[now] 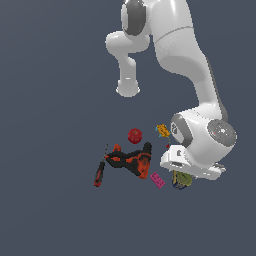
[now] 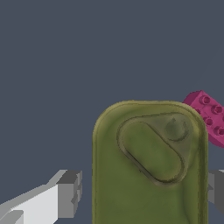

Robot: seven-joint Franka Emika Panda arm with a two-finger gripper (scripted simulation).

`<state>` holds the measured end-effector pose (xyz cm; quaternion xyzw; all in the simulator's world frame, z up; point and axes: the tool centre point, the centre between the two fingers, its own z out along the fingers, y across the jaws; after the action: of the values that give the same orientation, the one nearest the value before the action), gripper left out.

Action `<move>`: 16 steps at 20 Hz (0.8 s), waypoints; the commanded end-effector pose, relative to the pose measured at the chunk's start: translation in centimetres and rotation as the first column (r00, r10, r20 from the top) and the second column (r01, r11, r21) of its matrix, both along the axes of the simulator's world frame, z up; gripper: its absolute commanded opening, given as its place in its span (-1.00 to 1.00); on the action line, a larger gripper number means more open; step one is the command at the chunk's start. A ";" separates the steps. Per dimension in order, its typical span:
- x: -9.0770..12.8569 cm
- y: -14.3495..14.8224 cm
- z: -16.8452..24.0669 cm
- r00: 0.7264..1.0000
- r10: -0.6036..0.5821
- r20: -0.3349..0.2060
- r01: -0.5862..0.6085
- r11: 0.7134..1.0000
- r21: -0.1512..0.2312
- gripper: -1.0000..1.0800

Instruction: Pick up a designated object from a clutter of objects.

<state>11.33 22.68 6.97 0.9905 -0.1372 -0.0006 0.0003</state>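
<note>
The olive can (image 2: 148,166) fills the wrist view, its olive-green top with a pull tab facing the camera. My gripper (image 2: 142,190) straddles it. One grey finger (image 2: 69,192) stands a small gap off one side, and the other finger (image 2: 216,186) is at the opposite side, so the jaws are open. In the exterior view the can (image 1: 182,181) peeks out under the white hand, and the gripper (image 1: 180,177) is low over it. The red-black drill (image 1: 134,160) lies to the exterior view's left of the can.
A pink studded box (image 1: 158,180) (image 2: 209,114) lies close beside the can. A round red piece (image 1: 135,135), an orange-yellow bit (image 1: 162,131) and a red-handled screwdriver (image 1: 100,172) lie around the drill on the dark floor.
</note>
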 end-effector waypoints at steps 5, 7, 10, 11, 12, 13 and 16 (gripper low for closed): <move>0.1 0.1 -1.1 1.000 -0.001 0.001 0.001 1.000 0.000 0.92; 0.2 0.1 -1.1 1.000 -0.001 0.001 0.001 1.000 0.000 -1.00; 0.2 0.1 -1.1 1.000 -0.001 0.001 0.001 1.000 0.000 -1.00; 0.2 0.1 -1.1 1.000 -0.001 0.001 0.001 1.000 0.000 -1.00; 0.2 0.1 -1.1 1.000 -0.001 0.001 0.001 1.000 0.000 -1.00; 0.2 0.1 -1.1 1.000 -0.001 0.001 0.001 1.000 0.000 -1.00; 0.2 0.1 -1.1 1.000 -0.001 0.001 0.001 1.000 0.000 -1.00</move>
<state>11.44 22.81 5.87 0.9905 -0.1372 -0.0005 0.0000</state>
